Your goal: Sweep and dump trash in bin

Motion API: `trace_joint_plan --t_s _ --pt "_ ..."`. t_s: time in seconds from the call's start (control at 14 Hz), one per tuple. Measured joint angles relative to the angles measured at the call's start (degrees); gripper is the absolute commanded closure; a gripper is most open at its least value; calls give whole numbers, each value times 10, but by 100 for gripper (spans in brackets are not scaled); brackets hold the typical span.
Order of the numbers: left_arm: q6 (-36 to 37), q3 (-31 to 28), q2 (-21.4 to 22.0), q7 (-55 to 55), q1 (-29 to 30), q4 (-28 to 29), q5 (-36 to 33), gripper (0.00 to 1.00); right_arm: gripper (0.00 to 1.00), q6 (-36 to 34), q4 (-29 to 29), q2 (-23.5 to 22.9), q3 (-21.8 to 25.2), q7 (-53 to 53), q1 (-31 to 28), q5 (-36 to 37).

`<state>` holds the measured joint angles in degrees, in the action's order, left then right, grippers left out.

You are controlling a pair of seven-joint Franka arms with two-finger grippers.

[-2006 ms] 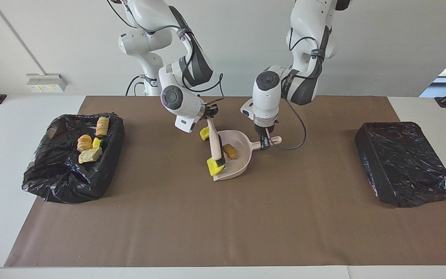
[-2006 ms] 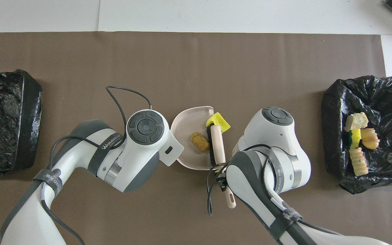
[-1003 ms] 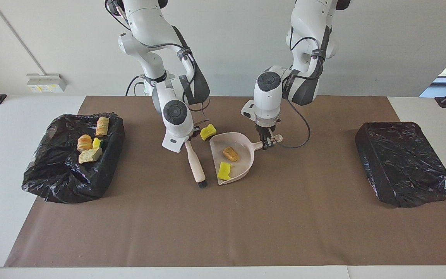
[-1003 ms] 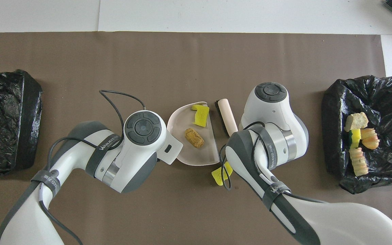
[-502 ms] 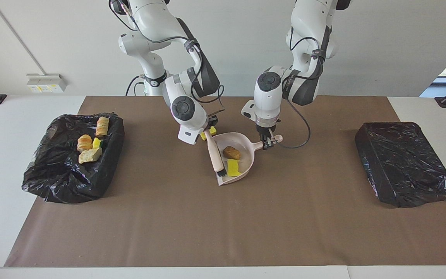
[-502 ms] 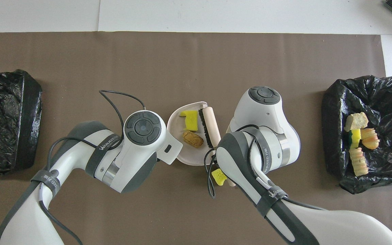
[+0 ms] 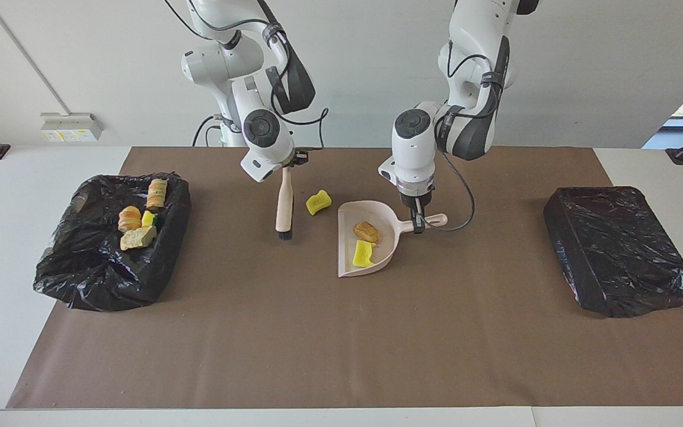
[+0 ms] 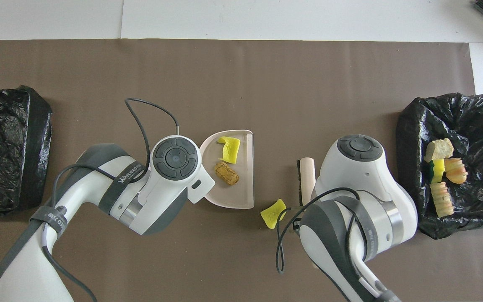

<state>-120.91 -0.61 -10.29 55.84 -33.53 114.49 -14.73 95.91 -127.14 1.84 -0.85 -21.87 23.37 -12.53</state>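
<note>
The right tool [image 7: 287, 161] grips the brush [image 7: 284, 204]; the left tool [image 7: 417, 222] grips the dustpan [image 7: 346, 249] mid-counter. Two chunks lie inside, one yellow chunk [image 7: 318, 201] remains loose between, four already fill the bin [image 7: 80, 284].

Pale plastic dustpan [image 7: 348, 249] sat mid-table on brown paper mat [image 7: 341, 344], w/ tan-brown foam chunk [image 7: 366, 231] & yellow sponge piece [image 7: 363, 253] in it. Another yellow sponge chunk [image 7: 318, 202] lay on mat btwn dustpan & wooden-handled brush [image 7: 284, 204]. Black-bagged bin [image 7: 110, 279] at right arm's end held four chunks [image 7: 138, 222]; second black-bagged bin [image 7: 620, 252] at left arm's end.
</note>
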Motion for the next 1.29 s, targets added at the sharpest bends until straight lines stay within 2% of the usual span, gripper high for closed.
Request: trace_joint_plan --t_s 0.14,0.36,0.64,0.93,1.07,1.15,1.29 --pt "29 0 10 6 0 0 -4 100 100 26 -44 17 -2 -30 21 -1" --pt "60 1 40 12 -2 22 -7 100 100 70 -66 5 -3 -34 48 -26" --pt "49 3 83 6 -15 92 -7 100 100 135 -64 -14 -3 13 83 -111" --pt "35 4 109 -29 -36 129 -9 100 100 214 -63 -31 -4 70 118 -199" --pt "26 5 117 -41 -42 140 -10 100 100 247 -51 -46 -4 123 123 -270" --pt "22 3 117 -43 -42 142 -10 100 100 249 -36 -54 -4 137 123 -289" --pt "12 1 117 -45 -33 145 -10 100 100 244 -13 -67 -4 145 123 -277"
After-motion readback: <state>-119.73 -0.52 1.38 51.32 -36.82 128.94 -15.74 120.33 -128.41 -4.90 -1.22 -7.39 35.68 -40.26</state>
